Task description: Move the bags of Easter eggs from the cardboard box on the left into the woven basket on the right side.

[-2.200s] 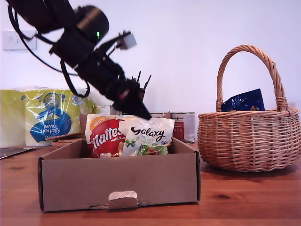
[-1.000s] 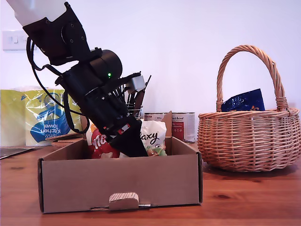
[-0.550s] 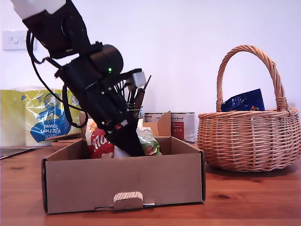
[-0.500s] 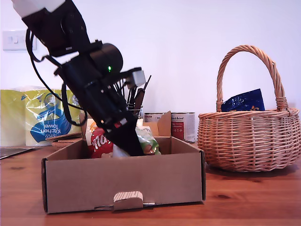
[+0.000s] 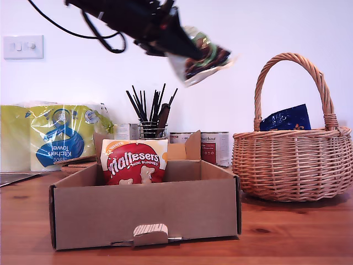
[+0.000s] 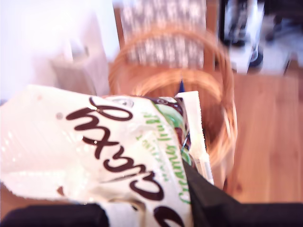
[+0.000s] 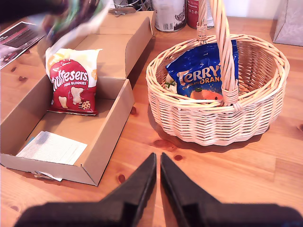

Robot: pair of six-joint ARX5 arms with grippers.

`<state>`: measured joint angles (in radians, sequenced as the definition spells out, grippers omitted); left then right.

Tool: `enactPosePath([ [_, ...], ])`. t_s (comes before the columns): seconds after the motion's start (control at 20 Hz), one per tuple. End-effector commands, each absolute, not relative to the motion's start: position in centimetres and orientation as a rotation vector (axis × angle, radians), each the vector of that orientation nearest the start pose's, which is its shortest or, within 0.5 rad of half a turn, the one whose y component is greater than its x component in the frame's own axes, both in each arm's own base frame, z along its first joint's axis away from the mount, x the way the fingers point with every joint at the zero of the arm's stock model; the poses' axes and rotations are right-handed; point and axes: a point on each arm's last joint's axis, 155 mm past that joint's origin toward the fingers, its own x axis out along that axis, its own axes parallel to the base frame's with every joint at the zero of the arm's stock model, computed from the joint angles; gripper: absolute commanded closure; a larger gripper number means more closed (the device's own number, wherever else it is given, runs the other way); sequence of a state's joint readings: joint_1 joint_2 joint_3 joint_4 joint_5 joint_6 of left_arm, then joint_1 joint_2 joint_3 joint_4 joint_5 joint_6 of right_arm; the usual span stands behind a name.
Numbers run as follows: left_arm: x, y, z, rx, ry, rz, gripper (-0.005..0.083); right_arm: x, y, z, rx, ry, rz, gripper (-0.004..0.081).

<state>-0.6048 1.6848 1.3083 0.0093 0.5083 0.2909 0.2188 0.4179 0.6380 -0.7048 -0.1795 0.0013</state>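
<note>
My first end effector (image 5: 185,47) is clamped on the Galaxy bag (image 5: 203,59), high up; the basket (image 5: 292,160) sits lower toward the exterior view's right.

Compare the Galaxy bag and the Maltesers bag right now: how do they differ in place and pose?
The Galaxy bag hangs in the air, clamped in my first gripper; the Maltesers bag is in the cardboard box. The Galaxy bag is tilted and motion-blurred; the Maltesers bag stands nearly upright and sharp. The Galaxy bag is white with brown script and green print; the Maltesers bag is orange-white with a red disc. Both are glossy pouches outside the woven basket.
</note>
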Motion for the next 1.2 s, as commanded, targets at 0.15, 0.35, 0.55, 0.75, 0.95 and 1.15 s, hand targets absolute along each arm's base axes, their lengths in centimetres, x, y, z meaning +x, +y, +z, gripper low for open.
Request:
enactPosePath([
  [0.15,38.6,-41.0,21.8,0.127,0.22,-1.106,0.0688,21.2,8.2,21.5,-0.011,0.463,0.398,0.0783],
  [0.35,39.5,-44.1,20.9,0.107,0.193,-1.078,0.0688,21.2,8.2,21.5,-0.011,0.464,0.398,0.0783],
  [0.55,40.7,-47.8,20.4,0.102,0.179,-1.089,0.0688,21.2,8.2,21.5,-0.011,0.464,0.398,0.0782],
  [0.75,41.9,-51.0,18.1,0.119,0.228,-1.105,0.0688,21.2,8.2,21.5,-0.01,0.464,0.398,0.0783],
  [0.95,42.8,-52.8,14.4,0.14,0.298,-1.106,0.0688,21.2,8.2,21.5,-0.01,0.465,0.398,0.0782],
  [1.15,42.2,-52.9,10.0,0.181,0.42,-1.096,0.0688,21.2,8.2,21.5,-0.011,0.465,0.398,0.0783],
])
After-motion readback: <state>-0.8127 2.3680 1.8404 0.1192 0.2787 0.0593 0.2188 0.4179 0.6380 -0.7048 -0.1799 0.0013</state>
